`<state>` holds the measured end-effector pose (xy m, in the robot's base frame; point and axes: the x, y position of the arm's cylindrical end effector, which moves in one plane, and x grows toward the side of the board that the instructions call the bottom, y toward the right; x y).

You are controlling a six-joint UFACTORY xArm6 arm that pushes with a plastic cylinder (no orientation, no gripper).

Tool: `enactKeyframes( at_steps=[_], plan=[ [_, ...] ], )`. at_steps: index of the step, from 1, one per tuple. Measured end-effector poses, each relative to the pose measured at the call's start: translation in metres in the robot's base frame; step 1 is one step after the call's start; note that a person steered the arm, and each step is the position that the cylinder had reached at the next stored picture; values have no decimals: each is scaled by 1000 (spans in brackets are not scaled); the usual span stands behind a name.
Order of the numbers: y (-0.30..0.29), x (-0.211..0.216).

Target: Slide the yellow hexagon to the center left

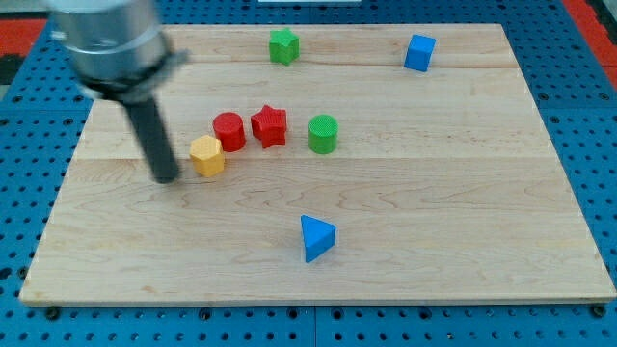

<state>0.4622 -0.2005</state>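
Pale wooden board [405, 222] on a blue pegboard [588, 87] carries all our blocks loose on its surface: the yellow hexagon [206, 155] sits left of centre, touching or just beside a red cylinder [228, 130], with a red star [269, 125] and green cylinder [323, 134] in a row rightwards. Our rod is bare, holding nothing; my tip [168, 178] rests just left of the hexagon. Toward the view's top sit a green star [282, 45] and blue cube [419, 52]; a blue triangle [316, 237] lies toward the bottom.

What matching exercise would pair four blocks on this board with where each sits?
Things:
1. yellow hexagon
2. blue cube
3. blue triangle
4. green star

Places:
A. top right of the view
B. alone toward the view's bottom
C. just right of my tip
D. top, left of the blue cube

Pairs: 1-C, 2-A, 3-B, 4-D
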Motion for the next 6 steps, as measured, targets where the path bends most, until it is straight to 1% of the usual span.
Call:
enactKeyframes(
  at_steps=[1, 2, 3, 4, 5, 6],
  plan=[
    [30, 36],
    [123, 20],
    [126, -8],
    [11, -19],
    [-2, 9],
    [-31, 8]
  ],
)
